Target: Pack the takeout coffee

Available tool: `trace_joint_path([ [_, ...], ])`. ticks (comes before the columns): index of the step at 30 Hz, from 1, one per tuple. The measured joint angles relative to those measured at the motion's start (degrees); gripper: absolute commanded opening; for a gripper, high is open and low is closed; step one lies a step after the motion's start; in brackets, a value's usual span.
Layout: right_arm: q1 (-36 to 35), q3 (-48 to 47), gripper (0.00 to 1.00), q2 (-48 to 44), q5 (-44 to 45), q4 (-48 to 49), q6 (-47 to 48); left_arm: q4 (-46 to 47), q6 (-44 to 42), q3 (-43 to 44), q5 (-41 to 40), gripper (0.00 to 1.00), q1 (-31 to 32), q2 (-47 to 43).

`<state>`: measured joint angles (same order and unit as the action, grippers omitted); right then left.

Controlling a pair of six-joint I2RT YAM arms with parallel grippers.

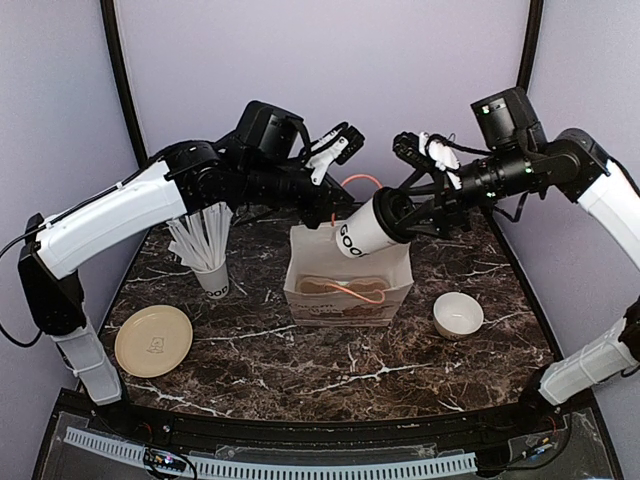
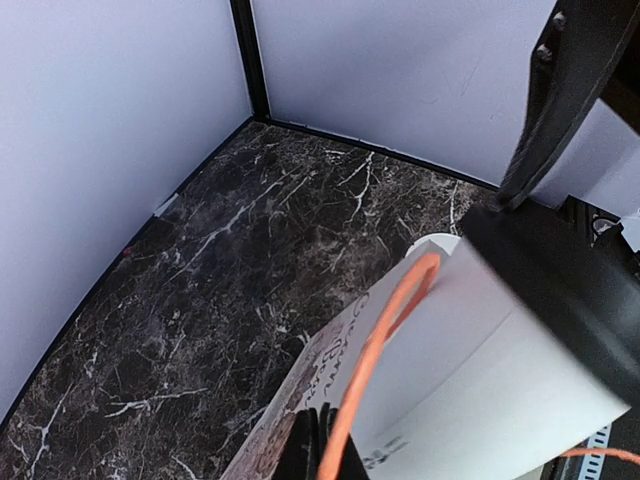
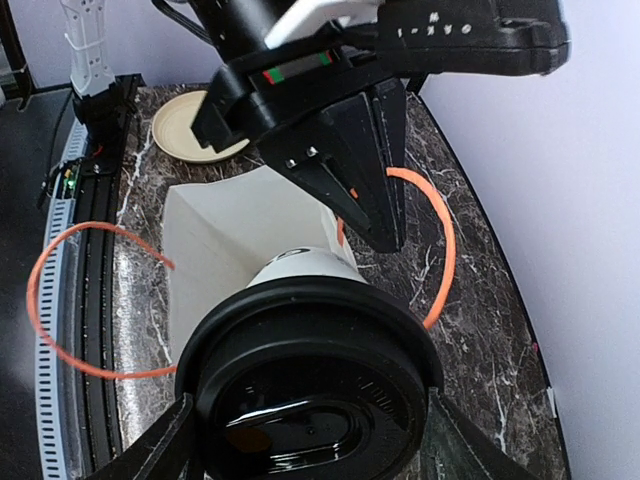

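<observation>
The takeout coffee, a white tapered cup with a black lid, hangs tilted over the open white paper bag, base pointing down-left into the opening. My right gripper is shut on it at the lid end. In the right wrist view the lid fills the space between the fingers. My left gripper is shut on the bag's rear orange handle and holds it up. In the left wrist view its fingertips pinch the handle, with the cup close on the right.
A white cup full of straws stands left of the bag. A tan plate lies at the front left. A low white bowl sits right of the bag. The bag's front handle droops over its front wall. Enclosure walls stand close behind.
</observation>
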<state>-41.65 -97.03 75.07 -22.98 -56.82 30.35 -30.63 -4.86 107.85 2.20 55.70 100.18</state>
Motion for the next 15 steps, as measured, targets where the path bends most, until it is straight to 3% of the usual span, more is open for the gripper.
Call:
trace_joint_path([
  [8, -13.38, 0.42, 0.52, 6.43, 20.55, 1.95, 1.29, -0.98, 1.55, -2.23, -3.19, 0.0, 2.6, -2.8],
  [15, -20.2, 8.98, 0.51, 5.81, 33.38, 4.68, 4.35, -1.33, 2.08, -2.71, -5.64, 0.0, 3.74, -3.17],
])
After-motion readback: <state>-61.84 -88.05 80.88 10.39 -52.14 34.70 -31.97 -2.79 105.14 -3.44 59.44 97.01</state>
